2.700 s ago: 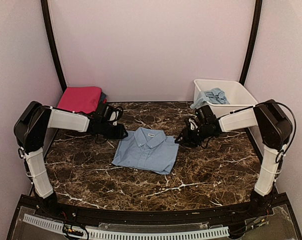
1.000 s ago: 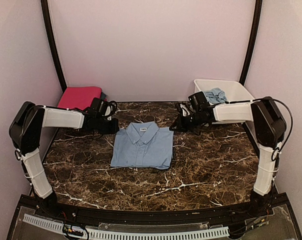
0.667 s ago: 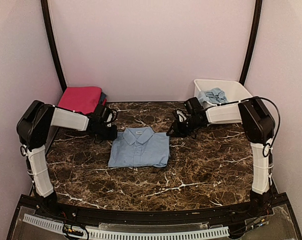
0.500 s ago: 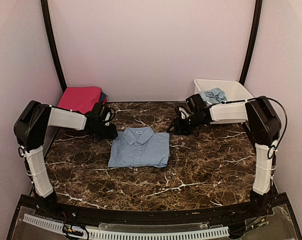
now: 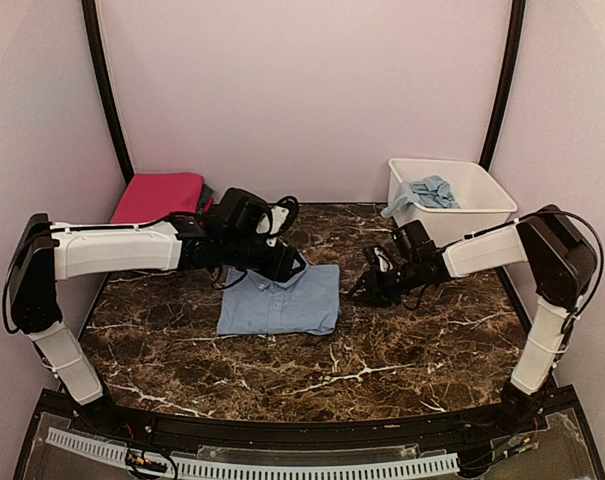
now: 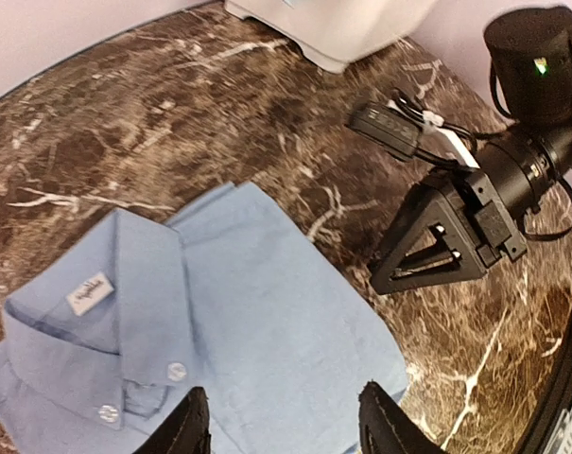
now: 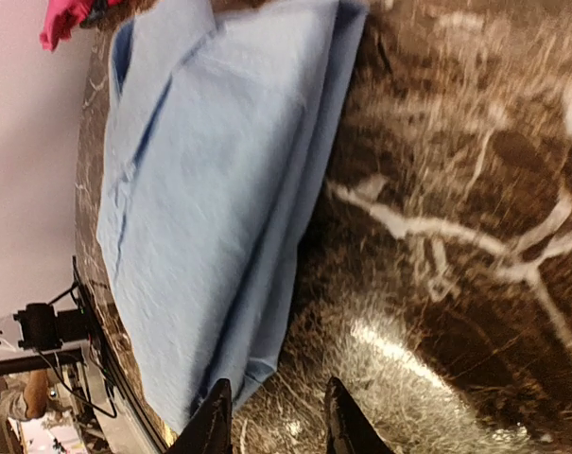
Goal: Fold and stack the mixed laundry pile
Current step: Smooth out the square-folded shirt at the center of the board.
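A folded pale blue collared shirt (image 5: 282, 302) lies flat in the middle of the marble table (image 5: 412, 340). My left gripper (image 5: 287, 264) hovers over its collar end; in the left wrist view it (image 6: 286, 430) is open above the shirt (image 6: 229, 322) with nothing between its fingers. My right gripper (image 5: 366, 291) sits low at the shirt's right edge. In the right wrist view it (image 7: 274, 426) is open, narrower, just off the folded shirt's (image 7: 200, 189) corner. A folded magenta-pink piece (image 5: 160, 196) lies on a dark one at the back left.
A white tub (image 5: 477, 205) stands at the back right with a pale blue garment (image 5: 426, 190) draped in it. The right gripper's black body (image 6: 446, 248) shows close beside the shirt in the left wrist view. Walls close in on three sides.
My left gripper opened wider and my right one closed somewhat. My left arm swung right from beside the shirt to over its collar. My right arm drew slightly away from the shirt's right edge. The shirt stayed put.
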